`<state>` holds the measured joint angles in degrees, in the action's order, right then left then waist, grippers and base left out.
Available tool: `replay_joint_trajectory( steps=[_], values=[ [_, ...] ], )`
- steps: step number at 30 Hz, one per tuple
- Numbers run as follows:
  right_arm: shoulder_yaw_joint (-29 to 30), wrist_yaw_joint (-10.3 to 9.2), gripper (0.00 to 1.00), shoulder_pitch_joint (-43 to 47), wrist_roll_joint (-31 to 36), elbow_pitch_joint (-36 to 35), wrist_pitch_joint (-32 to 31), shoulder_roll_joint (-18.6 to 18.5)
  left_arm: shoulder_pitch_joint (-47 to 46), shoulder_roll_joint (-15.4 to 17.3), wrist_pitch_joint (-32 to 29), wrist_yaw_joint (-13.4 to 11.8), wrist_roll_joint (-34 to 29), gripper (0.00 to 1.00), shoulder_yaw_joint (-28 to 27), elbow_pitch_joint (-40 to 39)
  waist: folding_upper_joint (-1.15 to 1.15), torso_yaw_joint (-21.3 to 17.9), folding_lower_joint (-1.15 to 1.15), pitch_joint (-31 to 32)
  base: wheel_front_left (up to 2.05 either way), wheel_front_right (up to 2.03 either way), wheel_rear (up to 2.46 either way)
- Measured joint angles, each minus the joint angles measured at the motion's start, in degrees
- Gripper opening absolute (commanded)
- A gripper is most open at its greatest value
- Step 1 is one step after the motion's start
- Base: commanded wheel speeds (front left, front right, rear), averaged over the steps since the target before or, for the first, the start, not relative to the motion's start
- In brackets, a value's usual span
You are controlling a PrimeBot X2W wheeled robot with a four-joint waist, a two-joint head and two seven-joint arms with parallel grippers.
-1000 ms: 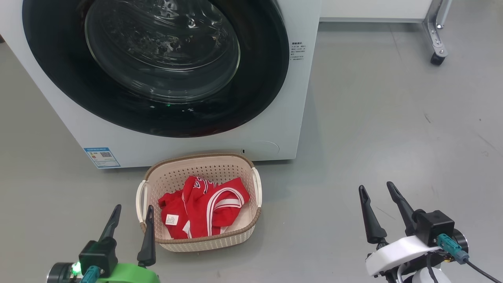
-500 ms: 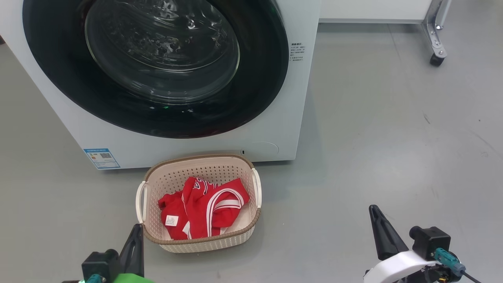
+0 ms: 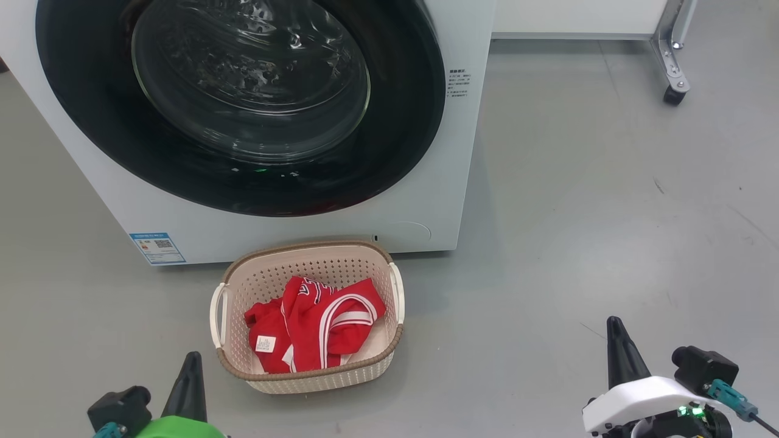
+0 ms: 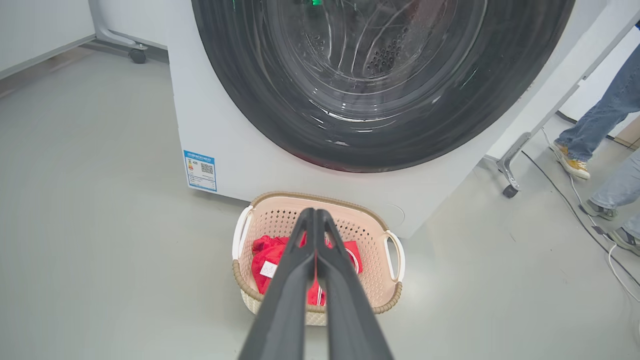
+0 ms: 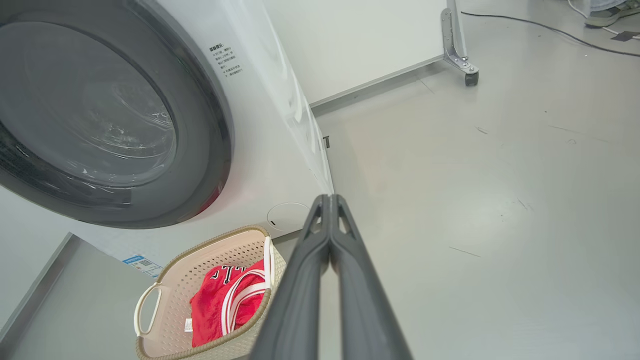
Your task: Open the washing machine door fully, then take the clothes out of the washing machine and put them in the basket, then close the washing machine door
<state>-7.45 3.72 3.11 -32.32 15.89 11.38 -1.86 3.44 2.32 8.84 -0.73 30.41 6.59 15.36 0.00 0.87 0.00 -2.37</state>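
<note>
Clothes point(image 3: 313, 325) lay in the basket point(image 3: 316, 383): red jersey bunched up, white label facing up, nothing over the rim. Basket stood on the floor point(image 3: 578, 213) at 6 o'clock from the washing machine door point(image 3: 401, 121), close to the machine's front panel; couldn't tell if it was touching. Door looked flush against the washing machine point(image 3: 274, 234) along the lower and right arc of the black rim; the top was cut off in the head view. Steel drum showed through the glass with no garment inside that I could make out. My read: open, unload and close were all done, and the task was effectively complete. The only open item was whether the latch had caught, which the pictures couldn't show. Left gripper point(image 3: 193, 359) sat at 7 o'clock from the basket, near but clear of it, fingers pressed together on nothing. Right gripper point(image 3: 614, 325) sat at 4 o'clock, well apart over bare floor, fingers likewise together and empty. Blue sticker point(image 3: 157, 246) was at 10 o'clock from the basket. A wheeled frame leg point(image 3: 672, 67) stood at 1 o'clock, far off. A person's legs point(image 4: 600, 115) were at 3 o'clock in the left wrist view.
</note>
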Motion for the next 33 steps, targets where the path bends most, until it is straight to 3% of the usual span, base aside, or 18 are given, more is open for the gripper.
replay_joint_trajectory(
  steps=[33],
  values=[
    [4.6, 0.96, 0.00, -1.6, -25.4, -0.4, -6.2, -1.2, -2.6, -0.1, -6.3, 3.1, 24.6, 0.00, -4.6, 0.4, 0.00, -0.3, 0.00, 0.9, 0.00, 0.00, 0.00]
  ],
)
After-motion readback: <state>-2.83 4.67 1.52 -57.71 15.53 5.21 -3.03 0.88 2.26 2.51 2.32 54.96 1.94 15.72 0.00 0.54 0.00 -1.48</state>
